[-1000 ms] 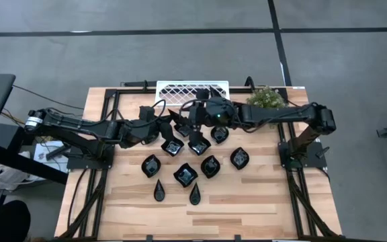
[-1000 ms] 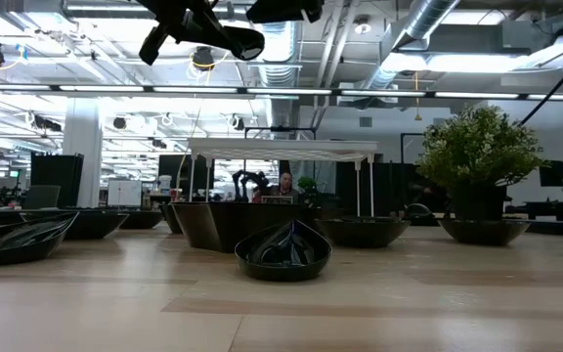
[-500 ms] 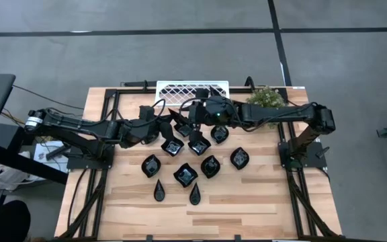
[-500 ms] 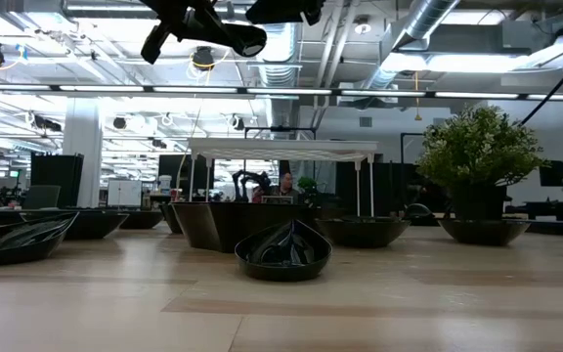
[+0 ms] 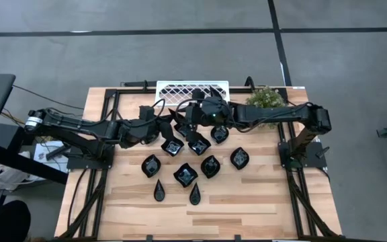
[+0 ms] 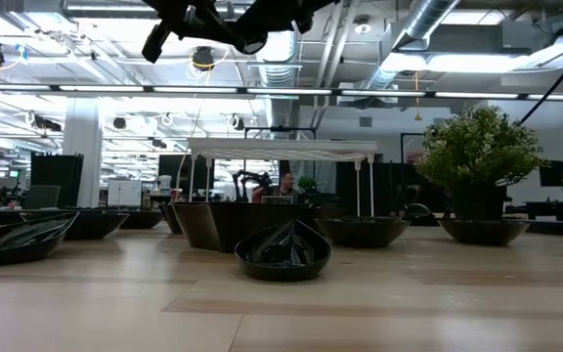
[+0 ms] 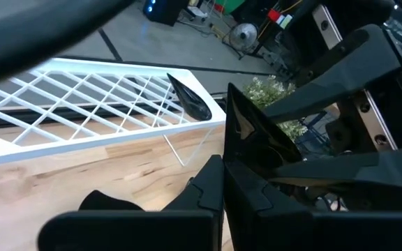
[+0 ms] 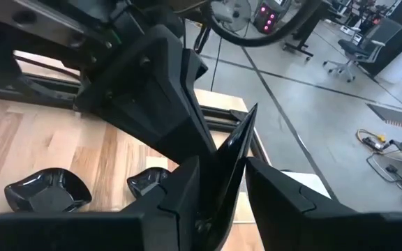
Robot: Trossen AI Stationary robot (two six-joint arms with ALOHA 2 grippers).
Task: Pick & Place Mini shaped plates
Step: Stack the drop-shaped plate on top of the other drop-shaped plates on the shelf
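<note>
Both arms [image 5: 93, 128] are matte black, built of slim tubular links with blocky joints. The left arm's base end carries a silvery cylindrical fitting [image 5: 33, 121]. Thin dark cables loop near the wrists. The fingers [image 8: 176, 185] look flat, angular and black.
</note>
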